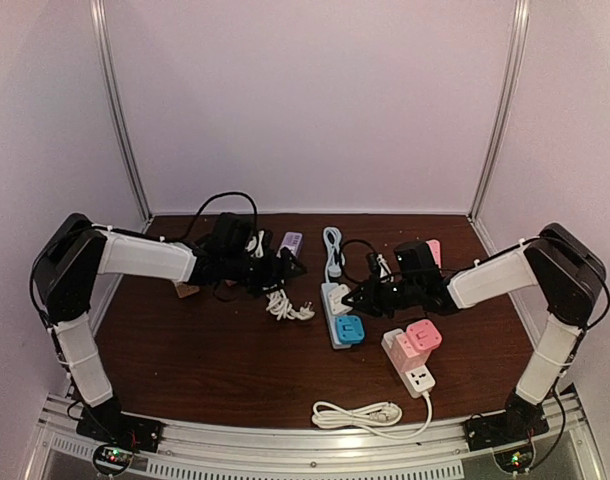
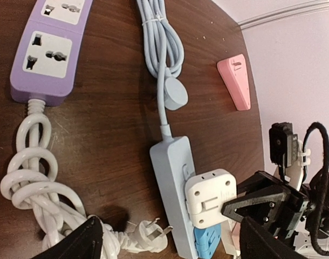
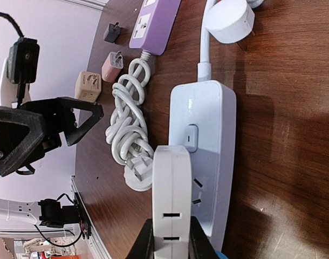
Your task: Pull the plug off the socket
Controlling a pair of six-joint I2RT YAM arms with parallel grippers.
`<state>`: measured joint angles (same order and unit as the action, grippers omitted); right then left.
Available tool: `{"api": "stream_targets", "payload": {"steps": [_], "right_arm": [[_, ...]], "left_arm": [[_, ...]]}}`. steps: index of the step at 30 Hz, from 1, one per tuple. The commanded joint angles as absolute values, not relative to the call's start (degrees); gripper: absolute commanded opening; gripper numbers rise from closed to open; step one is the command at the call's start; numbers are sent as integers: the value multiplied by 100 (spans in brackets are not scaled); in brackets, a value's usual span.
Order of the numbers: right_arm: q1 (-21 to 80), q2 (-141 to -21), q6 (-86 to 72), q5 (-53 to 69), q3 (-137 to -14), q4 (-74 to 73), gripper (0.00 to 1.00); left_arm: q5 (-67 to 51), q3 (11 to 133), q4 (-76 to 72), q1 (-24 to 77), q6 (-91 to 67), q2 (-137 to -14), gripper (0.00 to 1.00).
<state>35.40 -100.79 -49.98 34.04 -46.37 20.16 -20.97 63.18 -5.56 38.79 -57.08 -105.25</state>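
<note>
Right gripper pinches the white plug by its sides, placed to pull it off the socket mid-table; left gripper hangs wide and empty, nearer the far edge.

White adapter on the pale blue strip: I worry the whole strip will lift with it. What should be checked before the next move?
1. Right gripper shut on the white adapter: ok.
2. Adapter clear of the pale blue strip: not ok, pins bridge the gap between them.
3. Strip pinned down by the left gripper: not ok, it is open and off the strip.
4. Grip clear of the neighbouring blue adapter: cannot tell.
5. Strip's bundled cord lying slack: ok.
</note>
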Motion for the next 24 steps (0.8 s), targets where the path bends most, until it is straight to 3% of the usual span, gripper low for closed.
{"api": "stream_targets", "payload": {"steps": [1,16,24], "right_arm": [[3595,-9751,-5081,3583,-4518,2739,0],[3600,-9756,-5251,3629,-4193,3470,0],[3603,-9748,-5299,3648,-4076,3633,0]], "left_arm": [[-2327,6797,-751,3974,-5858,-10905,87],[-2580,7502,-872,4175,-6195,-11970,81],[-2791,7545,-1468,4172,-6593,-12347,71]]}}
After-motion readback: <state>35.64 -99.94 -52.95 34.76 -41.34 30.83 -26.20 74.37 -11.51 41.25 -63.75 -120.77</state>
